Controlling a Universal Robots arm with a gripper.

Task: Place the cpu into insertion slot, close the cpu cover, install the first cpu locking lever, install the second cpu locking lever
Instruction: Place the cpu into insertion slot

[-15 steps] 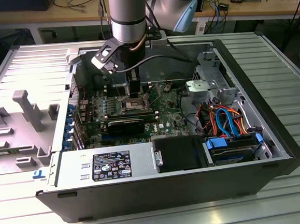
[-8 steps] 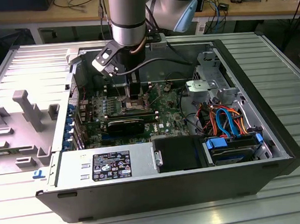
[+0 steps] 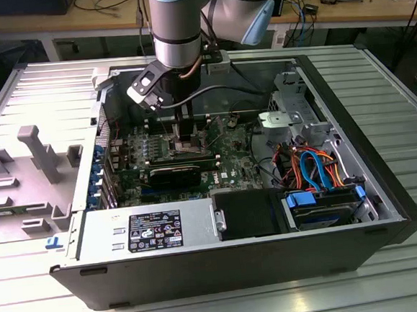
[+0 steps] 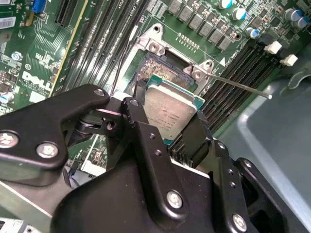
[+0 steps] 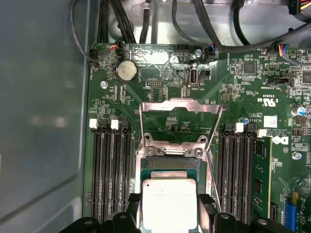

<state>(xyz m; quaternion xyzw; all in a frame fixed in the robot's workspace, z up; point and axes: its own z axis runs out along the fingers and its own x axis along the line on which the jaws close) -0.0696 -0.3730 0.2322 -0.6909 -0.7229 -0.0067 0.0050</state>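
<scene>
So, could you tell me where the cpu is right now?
In the second wrist view the cpu is gripped by the gripper over the insertion slot, between the long memory slots.

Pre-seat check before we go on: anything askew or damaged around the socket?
No damage visible. The cpu, gripped in the end effector, overlaps only part of the insertion slot: a strip of pin grid shows past one edge. The cpu cover stands open.

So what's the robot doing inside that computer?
The robot arm's gripper holds a small silver chip between its fingers, right over the square socket on the green board. The chip is held level, not yet lying in the socket. The metal cover stands flipped open, and a thin lever sticks out sideways.
</scene>
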